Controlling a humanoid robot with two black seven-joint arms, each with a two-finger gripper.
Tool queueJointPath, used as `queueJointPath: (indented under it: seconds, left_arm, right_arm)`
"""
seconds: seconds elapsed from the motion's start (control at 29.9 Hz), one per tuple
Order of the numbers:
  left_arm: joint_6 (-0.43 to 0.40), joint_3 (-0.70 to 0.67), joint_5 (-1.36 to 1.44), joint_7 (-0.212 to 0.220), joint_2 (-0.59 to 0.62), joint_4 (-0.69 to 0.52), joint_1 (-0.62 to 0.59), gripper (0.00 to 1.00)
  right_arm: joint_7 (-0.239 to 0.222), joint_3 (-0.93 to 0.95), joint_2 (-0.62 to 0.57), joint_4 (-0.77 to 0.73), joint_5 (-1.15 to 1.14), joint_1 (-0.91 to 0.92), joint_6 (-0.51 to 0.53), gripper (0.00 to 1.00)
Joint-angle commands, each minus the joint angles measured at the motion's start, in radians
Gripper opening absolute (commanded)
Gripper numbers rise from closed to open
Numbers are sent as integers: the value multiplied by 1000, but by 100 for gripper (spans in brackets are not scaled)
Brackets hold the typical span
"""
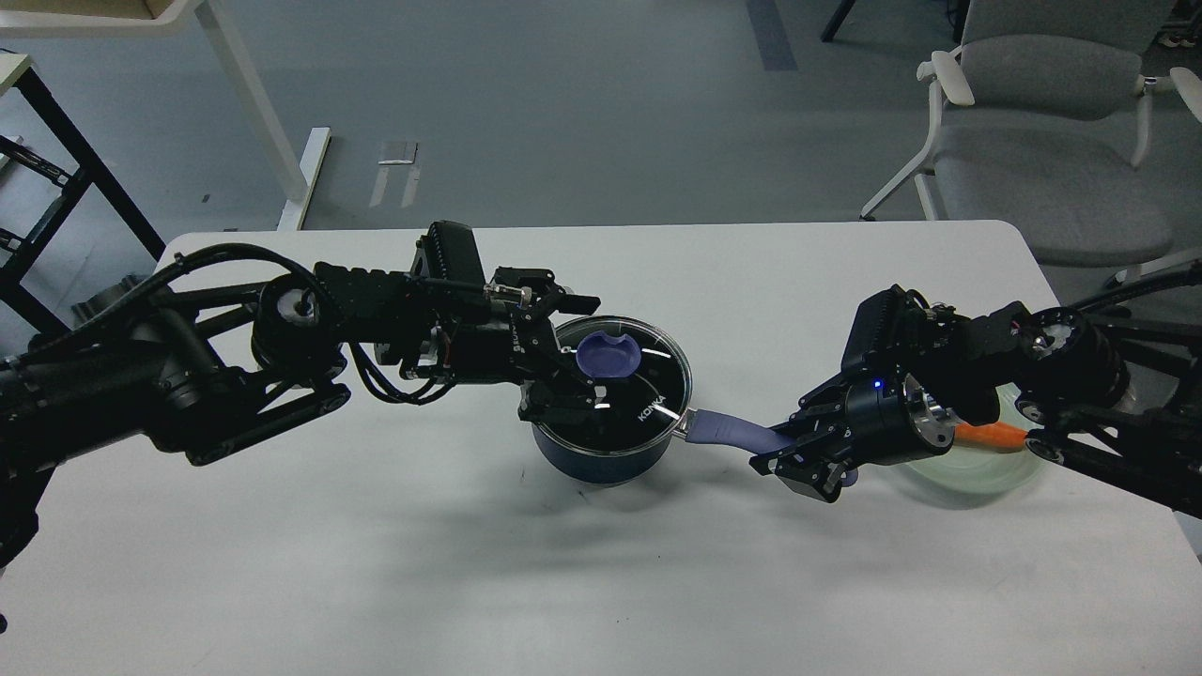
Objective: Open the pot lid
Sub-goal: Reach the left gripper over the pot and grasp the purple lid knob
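1. Sitting near the middle of the table [376, 563], the pot [601, 455] carries the lid [648, 376] flat on its rim, so the lid is not yet off.
2. The knob [608, 356] stands at the lid's centre, slightly toward its left and far side.
3. The left gripper [575, 349] comes in from the left, and its fingers are spread apart with one on the far side of the knob and one on the near side; both reach over the lid's left half. The pads do not touch the knob yet.
4. The pot's handle [728, 434] runs out to the right and slightly nearer, its long axis pointing at the right gripper [793, 460].
5. The right gripper's fingers are pressed around the handle's end, pinching it.
6. The left arm is the nearer one to the knob, which lies between its fingers, so the next move probably calls for closing on the knob and lifting straight up while the right arm steadies the pot.
7. A plate [986, 474] with a carrot [991, 435] lies behind the right arm, well apart from the pot.
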Motion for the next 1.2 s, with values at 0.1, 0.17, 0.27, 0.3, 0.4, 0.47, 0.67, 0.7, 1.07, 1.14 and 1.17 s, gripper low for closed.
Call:
queueJointPath:
  seconds: [0.1,0.17,0.27,0.3,0.4,0.47,0.67,0.7,1.07,1.14,1.17]
  left_arm:
    - [9,5,4,0,-25,51,6,98]
    - [9,8,-2,0,-30,53,10,98]
    - [9,8,-5,0,-31,54,20,98]
    - [9,8,-5,0,-33,54,23,98]
    - [9,8,-7,0,-38,65,36,96]
    - [9,8,-7,0,-41,71,40,94]
    - [9,6,-8,0,-51,85,40,73]
    - [9,8,-8,0,-57,87,40,70]
    - [9,5,-8,0,-74,84,31,35]
    - [9,3,-8,0,-65,71,28,35]
    - [11,2,-10,0,-62,68,26,35]
  right_arm:
    - [0,0,-1,6,1,5,0,31]
    - [0,0,-3,6,1,5,0,31]
    - [0,0,-3,6,1,5,0,31]
    - [0,0,-3,6,1,5,0,31]
    - [0,0,-3,6,1,5,0,31]
    - [0,0,-3,6,1,5,0,31]
    - [0,0,-3,6,1,5,0,31]
    - [0,0,-3,6,1,5,0,31]
    - [0,0,-4,6,1,5,0,31]
    - [0,0,-6,6,1,5,0,31]
    - [0,0,-6,6,1,5,0,31]
